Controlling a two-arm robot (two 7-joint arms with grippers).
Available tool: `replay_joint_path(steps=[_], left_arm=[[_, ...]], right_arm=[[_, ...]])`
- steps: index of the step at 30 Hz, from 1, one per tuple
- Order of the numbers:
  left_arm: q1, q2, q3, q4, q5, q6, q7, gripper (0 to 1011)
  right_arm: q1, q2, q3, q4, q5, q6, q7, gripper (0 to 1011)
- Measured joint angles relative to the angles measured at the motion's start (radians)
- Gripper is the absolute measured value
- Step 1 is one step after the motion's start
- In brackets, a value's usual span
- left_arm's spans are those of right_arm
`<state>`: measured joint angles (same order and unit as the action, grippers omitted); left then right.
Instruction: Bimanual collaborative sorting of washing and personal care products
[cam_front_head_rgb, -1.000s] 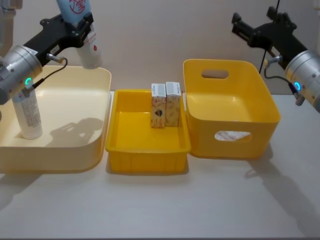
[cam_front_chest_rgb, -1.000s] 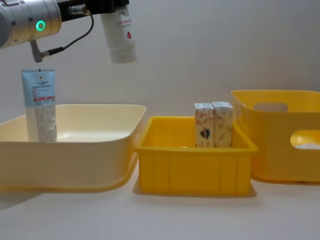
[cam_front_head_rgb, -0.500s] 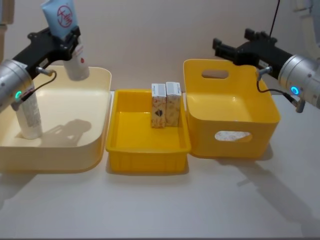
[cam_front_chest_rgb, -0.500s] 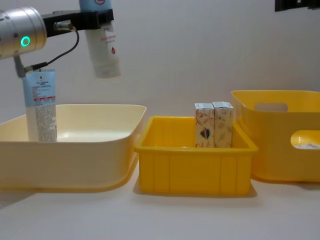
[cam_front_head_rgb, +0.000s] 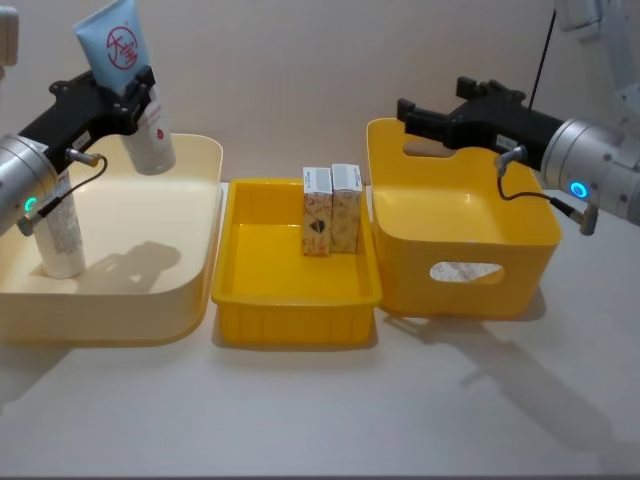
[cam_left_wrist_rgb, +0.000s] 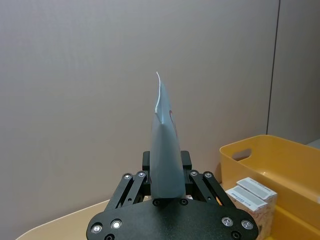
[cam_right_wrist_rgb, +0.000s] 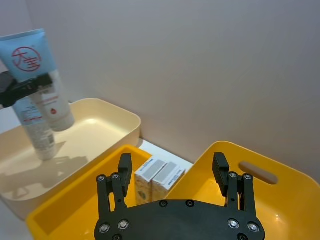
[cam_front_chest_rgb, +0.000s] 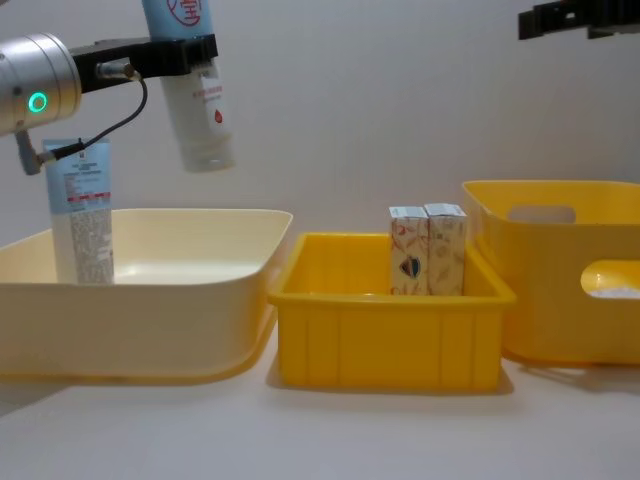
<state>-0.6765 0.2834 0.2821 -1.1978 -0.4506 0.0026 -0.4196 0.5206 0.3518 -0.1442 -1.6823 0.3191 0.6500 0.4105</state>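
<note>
Bins line the table (cam_front_head_rgb: 300, 420): cream bin (cam_front_head_rgb: 100, 318) at left, tall yellow bin (cam_front_head_rgb: 400, 275) at right, low yellow tray (cam_front_head_rgb: 295, 322) between them. At upper left, the left pincer (cam_front_head_rgb: 135, 95) clamps a blue-and-white tube (cam_front_head_rgb: 112, 45) cap-down. The chest view shows the cap clear above the cream bin's rim. A second tube (cam_front_head_rgb: 58, 235) stands upright at that bin's left side. At upper right, the right pincer (cam_front_head_rgb: 415, 115) hangs above the tall bin; its wrist view shows the fingers spread and empty. Two cartons (cam_front_head_rgb: 317, 212) stand touching toward the tray's back.
</note>
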Motion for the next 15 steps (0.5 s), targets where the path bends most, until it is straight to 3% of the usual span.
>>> replay_joint_path(steps=[15], left_arm=[[-0.063, -0.045, 0.017, 0.087, -0.081, -0.040, -0.151, 310]], right_arm=[[-0.007, -0.003, -0.038, -0.007, 0.092, 0.017, 0.121, 1001]])
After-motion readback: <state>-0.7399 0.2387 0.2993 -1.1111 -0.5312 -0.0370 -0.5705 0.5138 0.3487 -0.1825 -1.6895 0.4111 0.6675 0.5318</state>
